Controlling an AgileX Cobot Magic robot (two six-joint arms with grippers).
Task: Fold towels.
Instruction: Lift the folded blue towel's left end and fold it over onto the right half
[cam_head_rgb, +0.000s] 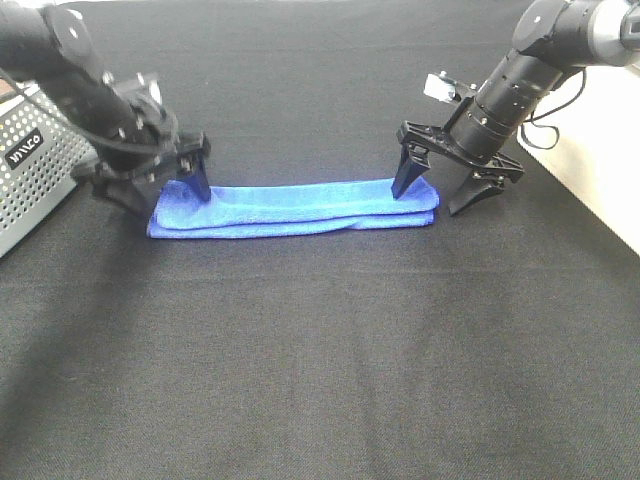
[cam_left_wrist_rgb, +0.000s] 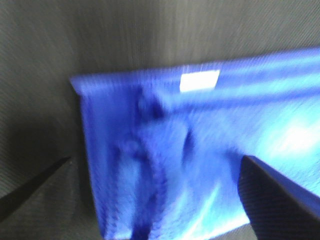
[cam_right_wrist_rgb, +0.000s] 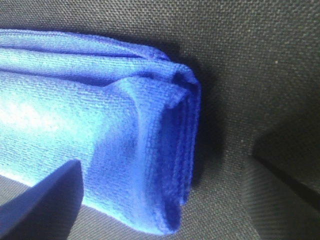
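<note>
The left gripper (cam_head_rgb: 160, 190) has its jaws spread wide across the left end of the blue towel (cam_head_rgb: 295, 208). The inner jaw comes down on the cloth just inside the end, and the outer jaw stands over the black bench (cam_head_rgb: 320, 360) just beyond it. Nothing is pinched. The right gripper (cam_head_rgb: 440, 187) mirrors this at the other end, jaws likewise spread. Its inner jaw is on the towel's top near the end and its outer jaw is off the cloth, above the bench. Whether the inner tips press the cloth or only touch it cannot be told.

The towel lies across the middle of the bench as a long, narrow folded strip between the two grippers, with its layers showing along the near edge.

A perforated metal box (cam_head_rgb: 30, 170) with a lettered label sits at the bench's left edge, near the left arm and apart from the towel. A pale surface (cam_head_rgb: 600, 180) borders the bench on the right, where a black cable (cam_head_rgb: 550, 125) loops beside the right arm.

The left wrist view, though blurred, shows a small white tag (cam_left_wrist_rgb: 199, 81) on the towel near its end, which the high view does not show. The right wrist view shows that end as a rounded stack of several layers.
</note>
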